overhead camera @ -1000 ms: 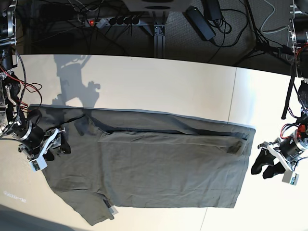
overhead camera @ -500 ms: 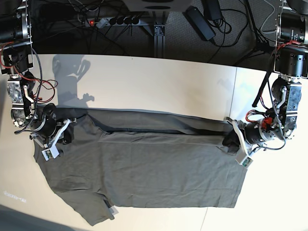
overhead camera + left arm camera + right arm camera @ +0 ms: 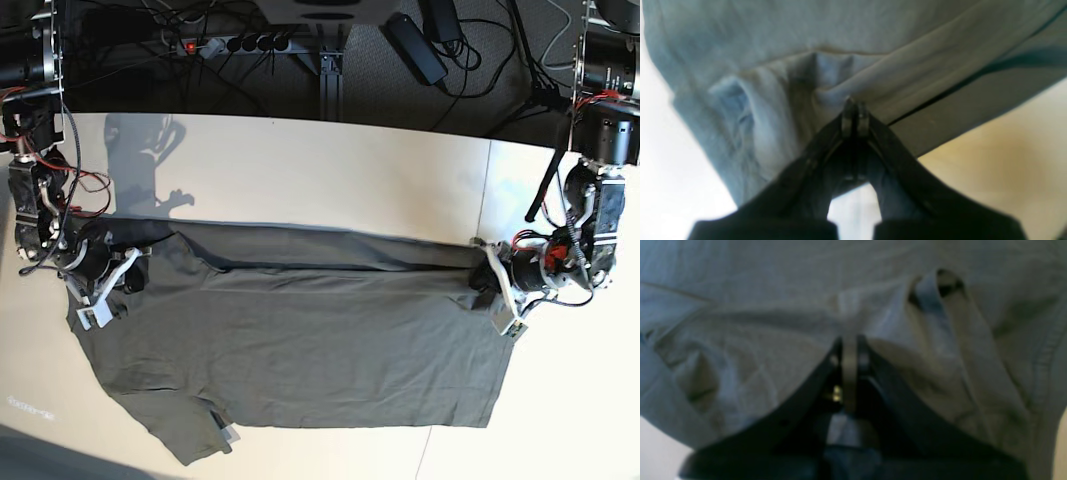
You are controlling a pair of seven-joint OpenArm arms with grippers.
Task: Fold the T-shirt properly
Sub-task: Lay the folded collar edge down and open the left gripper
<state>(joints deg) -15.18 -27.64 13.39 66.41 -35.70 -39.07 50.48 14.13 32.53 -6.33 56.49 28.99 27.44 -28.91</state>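
Observation:
The dark olive-grey T-shirt [image 3: 300, 340] lies spread over the pale table [image 3: 330, 170], its far long edge doubled over into a narrow band. At the shirt's right end my left gripper [image 3: 484, 279] is shut on that band. In the left wrist view its fingertips [image 3: 853, 111] pinch a ridge of cloth [image 3: 873, 40]. My right gripper [image 3: 128, 272] is shut on the shirt's left end near the sleeve. The right wrist view shows its fingertips [image 3: 850, 350] closed on bunched fabric [image 3: 773, 290]. A sleeve hangs toward the near edge at lower left.
Behind the table's far edge lie a power strip [image 3: 230, 44], a black adapter [image 3: 415, 45] and loose cables. A seam [image 3: 485, 190] runs across the tabletop on the right. A small white tag [image 3: 232, 435] shows at the shirt's near edge.
Both grippers have gone from open to shut on the shirt. The left gripper came in from off the cloth onto its right end; the folded far edge is now pulled straighter.

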